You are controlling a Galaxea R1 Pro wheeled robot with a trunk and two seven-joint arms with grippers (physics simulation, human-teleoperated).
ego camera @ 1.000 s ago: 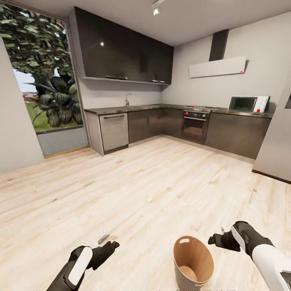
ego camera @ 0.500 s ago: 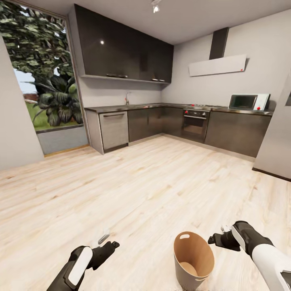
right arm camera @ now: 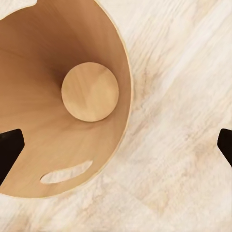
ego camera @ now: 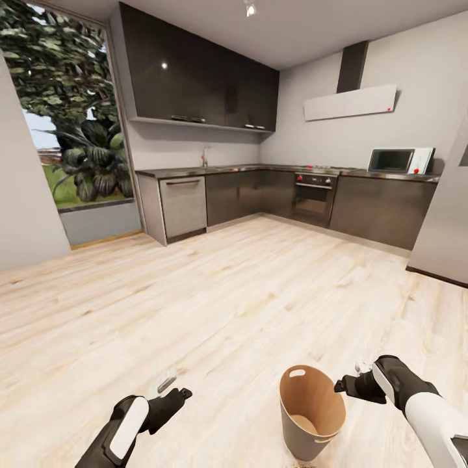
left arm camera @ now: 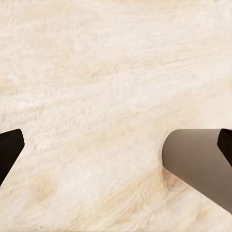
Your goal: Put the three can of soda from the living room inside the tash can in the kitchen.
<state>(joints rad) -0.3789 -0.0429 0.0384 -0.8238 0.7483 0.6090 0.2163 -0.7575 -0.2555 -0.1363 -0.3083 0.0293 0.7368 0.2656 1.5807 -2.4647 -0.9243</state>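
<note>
The trash can, pale grey outside and brown inside, stands upright on the kitchen's wood floor between my two arms. My right gripper hovers open just right of its rim. Looking down from that wrist, the trash can has a bare round bottom and an oval handle slot. My left gripper hangs open over the floor, well left of the bin. Between its spread fingers, the grey outside of the trash can appears at one side. The soda cans are out of view.
Dark glossy cabinets and a steel counter line the far walls, with a built-in oven, a white hood and a microwave. A tall window is at the left. Light wood floor lies between.
The whole picture has shifted a little, so the camera has moved; the bin now sits slightly higher in the head view. Both arms hold the same pose.
</note>
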